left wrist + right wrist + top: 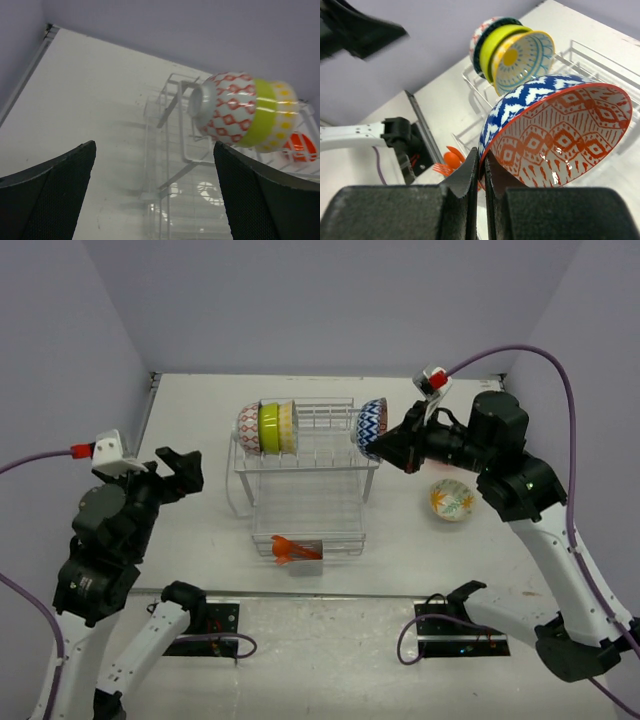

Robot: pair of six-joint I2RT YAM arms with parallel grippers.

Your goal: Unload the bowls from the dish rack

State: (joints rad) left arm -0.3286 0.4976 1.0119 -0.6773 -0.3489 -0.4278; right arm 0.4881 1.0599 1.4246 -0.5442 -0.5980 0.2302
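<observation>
I am pinching the blue bowl (545, 95) by its rim in my right gripper (481, 156), by the rack (320, 445). My left gripper (180, 468) is hanging wide open.

White wire two-tier dish rack (305, 490): red-patterned bowl (247, 427), lime green bowl (269, 426) and cream-yellow bowl (288, 426) nested on edge, upper shelf left; blue zigzag bowl (371, 427) upper right, touching right gripper (387, 448); orange utensils (290, 549) at front; white floral bowl (451, 500) on pale table (200, 540).

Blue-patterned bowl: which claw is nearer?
Right. The right claw is shut on the rim of the blue-patterned bowl; the left claw hangs open left of the dish rack.
</observation>
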